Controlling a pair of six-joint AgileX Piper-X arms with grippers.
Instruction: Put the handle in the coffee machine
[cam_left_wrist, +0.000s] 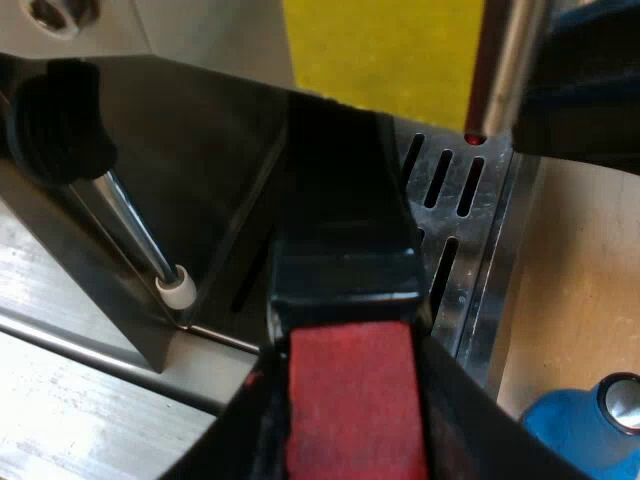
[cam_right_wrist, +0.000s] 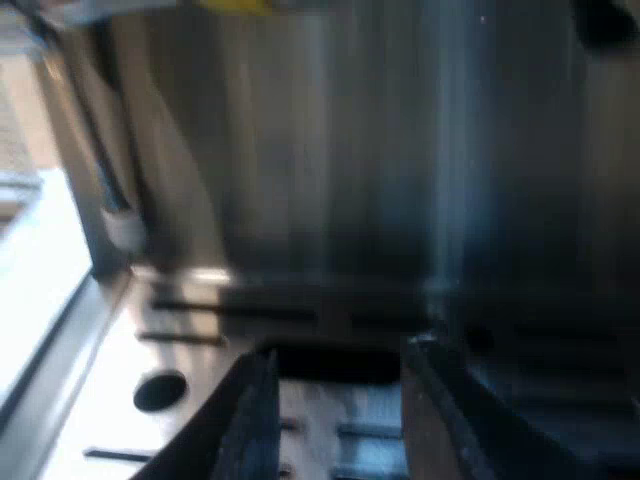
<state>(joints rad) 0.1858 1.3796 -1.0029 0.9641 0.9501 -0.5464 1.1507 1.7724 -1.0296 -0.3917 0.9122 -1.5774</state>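
Note:
The holder's dark handle (cam_left_wrist: 345, 230) with its red end (cam_left_wrist: 350, 400) sits between the black fingers (cam_left_wrist: 470, 420) of my left gripper (cam_left_wrist: 348, 380), which is shut on it. The handle points toward the espresso machine's slotted drip tray (cam_left_wrist: 450, 180); the metal head of the holder is hidden beyond it. My right gripper (cam_right_wrist: 340, 400) hangs open just over the drip tray (cam_right_wrist: 180, 340), close to the machine's steel front wall (cam_right_wrist: 330, 150), with nothing between its fingers.
A steam wand with a white tip (cam_left_wrist: 175, 290) and a black knob (cam_left_wrist: 55, 120) stand beside the handle; the wand (cam_right_wrist: 110, 190) also shows near the tray's edge. A blue tamper (cam_left_wrist: 575, 430) stands on the wooden table (cam_left_wrist: 580, 280) by the tray.

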